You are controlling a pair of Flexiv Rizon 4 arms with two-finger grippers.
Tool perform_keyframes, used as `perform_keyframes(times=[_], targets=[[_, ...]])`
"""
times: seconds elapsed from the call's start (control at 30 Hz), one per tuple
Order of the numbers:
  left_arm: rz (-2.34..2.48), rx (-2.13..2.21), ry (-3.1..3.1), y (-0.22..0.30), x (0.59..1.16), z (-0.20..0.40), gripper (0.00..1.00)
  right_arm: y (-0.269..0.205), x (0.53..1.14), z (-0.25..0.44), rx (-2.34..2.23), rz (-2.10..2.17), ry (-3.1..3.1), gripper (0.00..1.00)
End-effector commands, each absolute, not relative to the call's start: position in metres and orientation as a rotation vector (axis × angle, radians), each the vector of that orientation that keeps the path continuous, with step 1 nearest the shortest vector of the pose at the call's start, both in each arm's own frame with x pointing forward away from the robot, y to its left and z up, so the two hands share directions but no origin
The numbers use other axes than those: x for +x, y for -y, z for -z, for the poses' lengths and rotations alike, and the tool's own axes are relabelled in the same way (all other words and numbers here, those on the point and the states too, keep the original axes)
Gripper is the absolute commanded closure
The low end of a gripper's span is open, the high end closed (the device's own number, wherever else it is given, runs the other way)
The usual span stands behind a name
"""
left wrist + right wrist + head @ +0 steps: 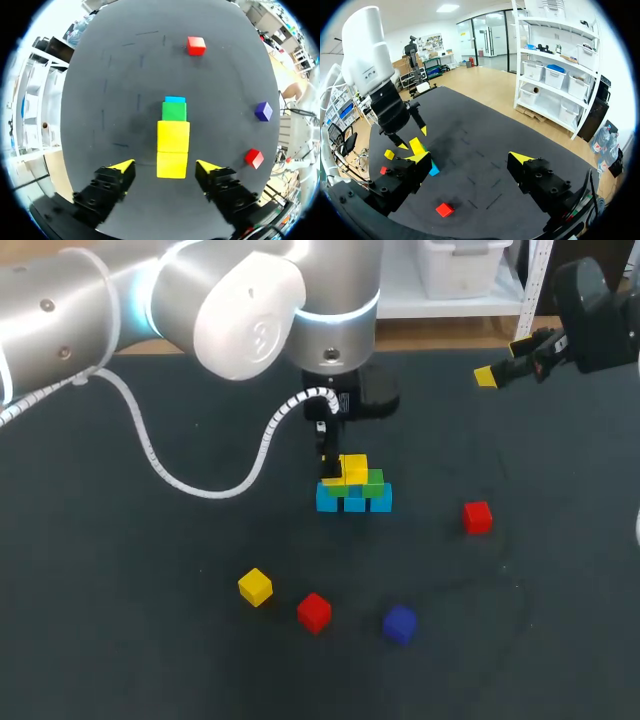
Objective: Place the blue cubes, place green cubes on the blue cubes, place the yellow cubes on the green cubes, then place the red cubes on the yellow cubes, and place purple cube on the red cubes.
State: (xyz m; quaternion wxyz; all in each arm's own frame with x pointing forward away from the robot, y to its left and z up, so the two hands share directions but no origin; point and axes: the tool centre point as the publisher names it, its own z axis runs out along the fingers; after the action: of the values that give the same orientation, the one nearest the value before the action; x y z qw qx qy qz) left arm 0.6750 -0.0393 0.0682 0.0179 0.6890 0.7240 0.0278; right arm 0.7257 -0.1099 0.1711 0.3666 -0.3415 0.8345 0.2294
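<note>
Yellow cube [173,137] lies between left gripper [165,164], fingers spread; neither touches.

Your left arm [150,300] enters from the upper left of the head view and turns at a wrist [335,325] near the top centre. From there the left gripper [330,458] points straight down at mid-frame, and the left wrist view shows its two yellow-tipped fingers [122,167] spread wide. Your right arm [595,310] occupies the upper right corner, with the right gripper [503,362] angled toward the frame's centre, its fingertips [520,158] parted and well apart.
</note>
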Motion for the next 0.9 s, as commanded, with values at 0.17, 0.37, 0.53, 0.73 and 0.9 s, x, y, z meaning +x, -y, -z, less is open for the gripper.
perform_keyframes(times=[0.17, 0.37, 0.53, 0.73, 0.9], targets=[[-0.094, 1.970, -2.303, 0.017, 0.665, -0.091, 0.00, 0.110, 0.726, -0.171, -0.879, -0.593, -2.142, 0.00], [-0.098, 1.827, -2.399, 0.003, 0.657, -0.091, 0.00, 0.110, 0.726, -0.171, -0.879, -0.593, -2.142, 0.00], [-0.075, 1.692, -2.446, -0.011, 0.650, -0.093, 0.00, 0.110, 0.726, -0.171, -0.879, -0.593, -2.142, 0.00], [-0.063, 1.654, -2.530, -0.026, 0.633, -0.095, 0.00, 0.110, 0.726, -0.171, -0.879, -0.593, -2.142, 0.00], [-0.068, 1.544, -2.637, -0.036, 0.610, -0.091, 0.00, 0.110, 0.726, -0.171, -0.879, -0.593, -2.142, 0.00]])
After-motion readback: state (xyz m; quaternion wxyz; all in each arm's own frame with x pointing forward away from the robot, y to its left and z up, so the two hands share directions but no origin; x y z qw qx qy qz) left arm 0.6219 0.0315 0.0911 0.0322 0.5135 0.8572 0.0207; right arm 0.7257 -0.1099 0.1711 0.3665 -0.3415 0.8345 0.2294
